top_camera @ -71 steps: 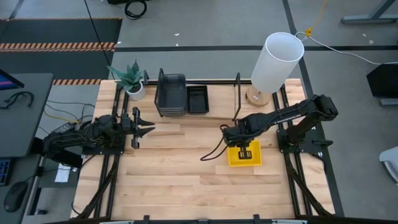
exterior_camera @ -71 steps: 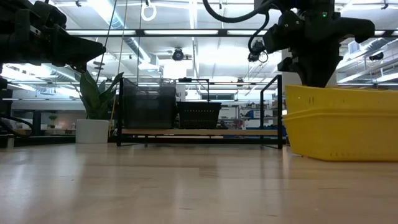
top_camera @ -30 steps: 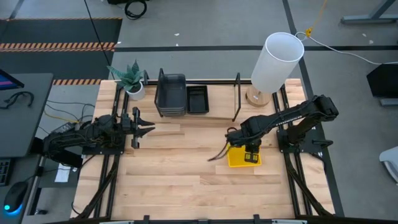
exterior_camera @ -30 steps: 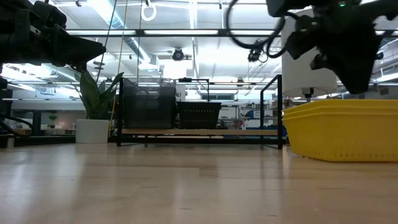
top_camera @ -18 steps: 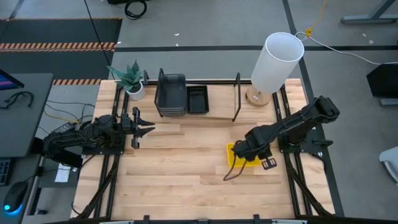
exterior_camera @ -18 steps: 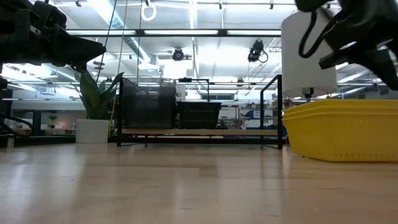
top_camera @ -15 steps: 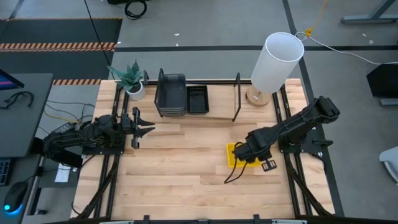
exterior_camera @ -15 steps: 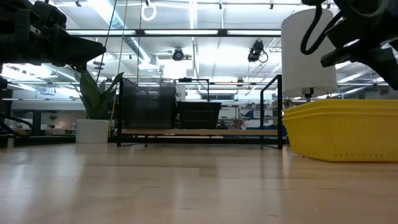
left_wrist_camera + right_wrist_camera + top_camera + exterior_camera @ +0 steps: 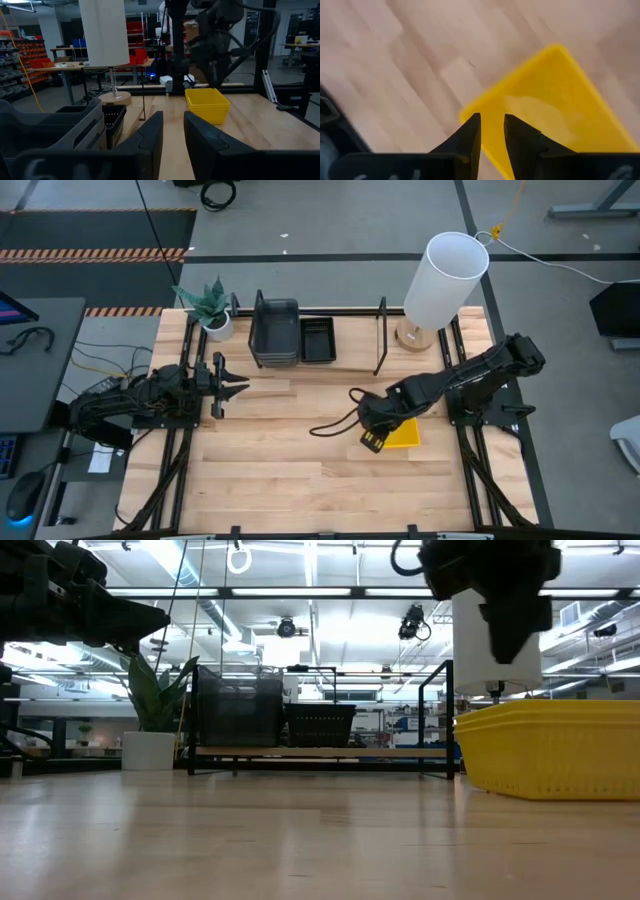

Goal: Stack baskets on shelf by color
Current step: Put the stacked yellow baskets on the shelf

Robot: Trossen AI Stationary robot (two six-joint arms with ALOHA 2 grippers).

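**Closing on the yellow stack's corner**

Right pincer (image 9: 490,131) above the table (image 9: 280,470), over the near left corner of the yellow baskets (image 9: 405,433), fingers only narrowly parted and holding nothing, both tips poised above the yellow rim. Judged step: getting a grip on the yellow stack for the carry to the shelf (image 9: 318,340). Worth doing well: widen the gap first, straddle one wall rather than the rounded corner, go deep enough to catch every nested rim if the whole stack is meant to travel, then lift level. Thin plastic wall, likely to flex and slip under a corner pinch. Free bay at the shelf's right end, beside the black mesh baskets (image 9: 318,338) and the dark grey baskets (image 9: 274,330).

Left pincer (image 9: 172,132) parked at the table's left side, also barely parted, empty.

From above: the layout and the right arm's position, yet most of the yellow stack hidden under the arm. At table height: stacked yellow rims (image 9: 548,750) plain to see, right pincer tips in view above them. Right wrist view alone: fingertip placement against the rim. Left wrist view: yellow stack (image 9: 207,103) whole, side on, resting flat, well apart from the shelf.
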